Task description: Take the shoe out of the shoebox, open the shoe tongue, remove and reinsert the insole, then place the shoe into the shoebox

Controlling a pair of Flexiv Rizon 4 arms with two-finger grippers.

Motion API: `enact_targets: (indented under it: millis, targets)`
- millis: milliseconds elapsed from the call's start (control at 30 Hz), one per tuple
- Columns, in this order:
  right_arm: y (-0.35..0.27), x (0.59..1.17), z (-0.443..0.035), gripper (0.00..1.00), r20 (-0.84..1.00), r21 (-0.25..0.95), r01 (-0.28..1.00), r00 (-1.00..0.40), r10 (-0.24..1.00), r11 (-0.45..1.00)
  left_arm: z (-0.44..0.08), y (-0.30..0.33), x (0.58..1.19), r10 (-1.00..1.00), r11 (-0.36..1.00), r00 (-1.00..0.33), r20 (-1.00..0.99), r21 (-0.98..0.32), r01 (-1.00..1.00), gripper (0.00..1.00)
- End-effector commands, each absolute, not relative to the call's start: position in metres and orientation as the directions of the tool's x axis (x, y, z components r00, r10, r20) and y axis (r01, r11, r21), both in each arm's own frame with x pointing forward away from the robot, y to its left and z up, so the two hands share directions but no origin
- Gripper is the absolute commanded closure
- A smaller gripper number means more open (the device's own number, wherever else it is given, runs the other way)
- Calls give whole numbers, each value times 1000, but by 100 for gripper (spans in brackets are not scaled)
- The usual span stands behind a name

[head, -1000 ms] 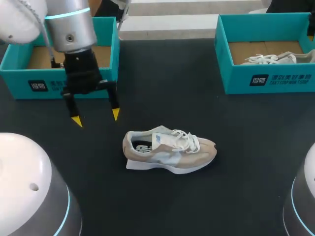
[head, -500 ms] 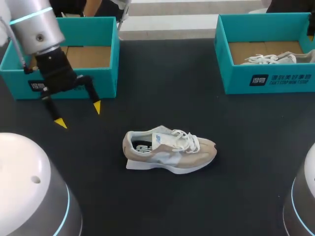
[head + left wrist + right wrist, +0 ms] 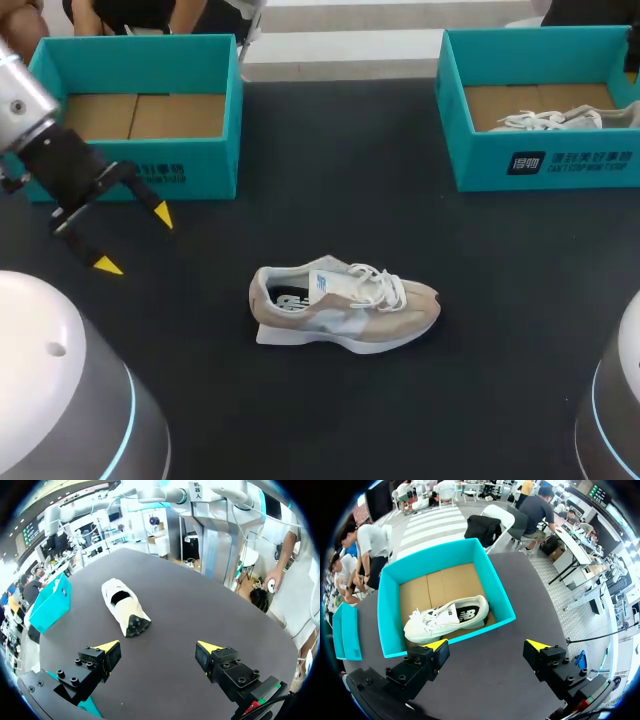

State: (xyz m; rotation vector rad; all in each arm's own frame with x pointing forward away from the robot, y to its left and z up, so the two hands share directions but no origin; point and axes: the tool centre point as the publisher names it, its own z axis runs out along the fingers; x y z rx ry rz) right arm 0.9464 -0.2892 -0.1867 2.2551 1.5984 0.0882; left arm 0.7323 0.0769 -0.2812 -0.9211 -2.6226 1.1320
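A beige and white shoe point(image 3: 345, 310) lies on its sole in the middle of the black table, toe to the right, laces loose. In the left wrist view this shoe point(image 3: 124, 606) lies well ahead of my left gripper point(image 3: 159, 647), heel towards it. The left gripper point(image 3: 134, 240) hangs open and empty at the table's left, in front of the empty teal shoebox point(image 3: 200, 165). My right gripper point(image 3: 487, 645) is open and empty above the table, facing a second teal shoebox point(image 3: 440, 555) that holds a white shoe point(image 3: 445, 617). The head view shows only a bit of the right gripper, at its right edge.
The second shoebox point(image 3: 540, 165) stands at the back right with the white shoe point(image 3: 555, 118) inside. Both arm bases point(image 3: 60, 400) fill the near corners. Bare table lies around the middle shoe.
My left gripper has swung left and towards the near side, away from the shoe, staying open. The shoe and both boxes have not moved.
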Motion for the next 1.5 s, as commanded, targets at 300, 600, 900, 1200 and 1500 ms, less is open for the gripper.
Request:
enact_targets:
  millis: [300,600,900,1200,1500]
  targets:
    - [-290,946,-187,0,-161,336,898,353,922,-285,-311,109,729,122,516,-975,-183,-828,220,0]
    - [-290,946,-187,0,-161,336,898,353,922,-285,-321,123,737,54,503,-986,-157,-849,163,0]
    - [-290,946,-187,0,-161,336,898,353,922,-285,-349,127,723,33,497,-994,-106,-861,108,0]
    - [-290,946,-187,0,-161,336,898,353,922,-285,-359,131,717,-12,453,-997,-72,-890,58,0]
    - [-290,946,-187,0,-161,336,898,353,922,-285,-359,131,717,-12,453,-997,-72,-890,58,0]
